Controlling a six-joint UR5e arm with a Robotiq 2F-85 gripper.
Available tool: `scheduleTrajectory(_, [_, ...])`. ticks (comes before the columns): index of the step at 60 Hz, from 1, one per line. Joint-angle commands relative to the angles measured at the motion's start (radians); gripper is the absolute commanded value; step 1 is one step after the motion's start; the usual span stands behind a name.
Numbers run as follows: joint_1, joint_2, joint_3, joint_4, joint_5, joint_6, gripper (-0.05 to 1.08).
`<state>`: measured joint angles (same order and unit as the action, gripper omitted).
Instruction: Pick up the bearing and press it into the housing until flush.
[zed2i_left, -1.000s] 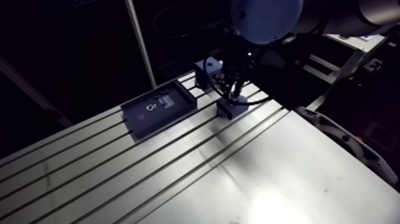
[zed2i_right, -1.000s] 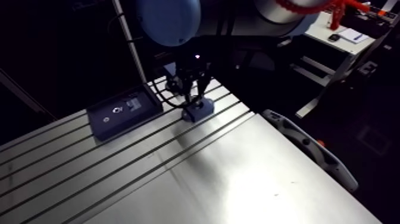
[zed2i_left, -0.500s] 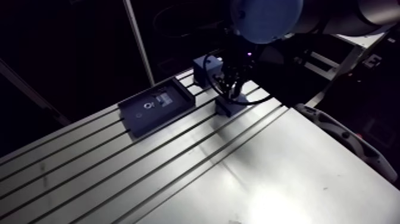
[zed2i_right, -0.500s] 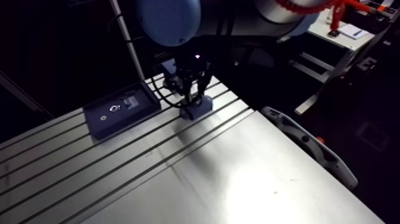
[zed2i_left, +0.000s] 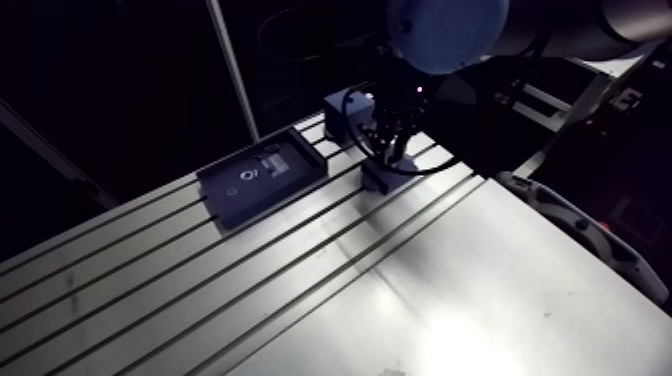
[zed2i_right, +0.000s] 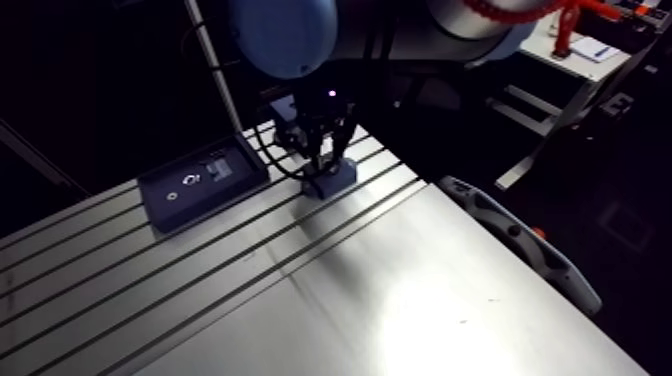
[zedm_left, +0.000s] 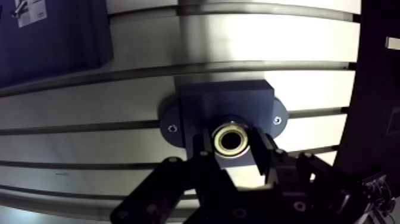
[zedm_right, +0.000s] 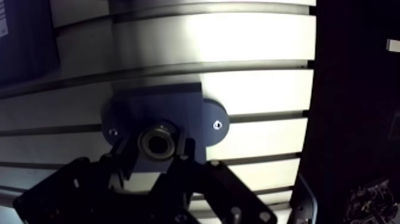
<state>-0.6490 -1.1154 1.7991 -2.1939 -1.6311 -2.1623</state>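
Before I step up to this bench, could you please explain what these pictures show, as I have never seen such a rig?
This is one robot arm working over a slotted aluminium table. Two pictures come from a camera riding on the arm, looking down at the table; two come from a camera on the wrist, looking past the fingers. On the table lie a dark tray with small parts and a blue housing. The fingers grip a metal ring, the bearing, on either side, right at the housing's round hole.
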Motion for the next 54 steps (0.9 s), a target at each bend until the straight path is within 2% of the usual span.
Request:
scheduleTrajectory(1, [0.0,0.004,0.003,-0.001,0.0,0.0,0.61])
scheduleTrajectory(32, [-0.002,0.007,0.003,-0.005,-0.002,0.002,0.61])
scheduleTrajectory(34, [-0.002,0.007,0.001,-0.005,-0.002,0.003,0.57])
scheduleTrajectory(35, [-0.002,0.006,0.0,-0.005,-0.002,0.003,0.38])
scheduleTrajectory(36, [-0.002,0.006,0.0,-0.005,-0.002,0.003,0.38])
scheduleTrajectory(37, [-0.002,0.004,0.0,-0.005,-0.003,0.002,0.05])
scheduleTrajectory(41, [-0.002,-0.003,0.0,-0.005,-0.005,0.002,0.01])
scheduleTrajectory(47, [-0.004,-0.027,-0.016,0.009,-0.014,0.002,0.0])
scheduleTrajectory(54, [-0.005,-0.045,-0.03,0.042,-0.014,0.002,0.0])
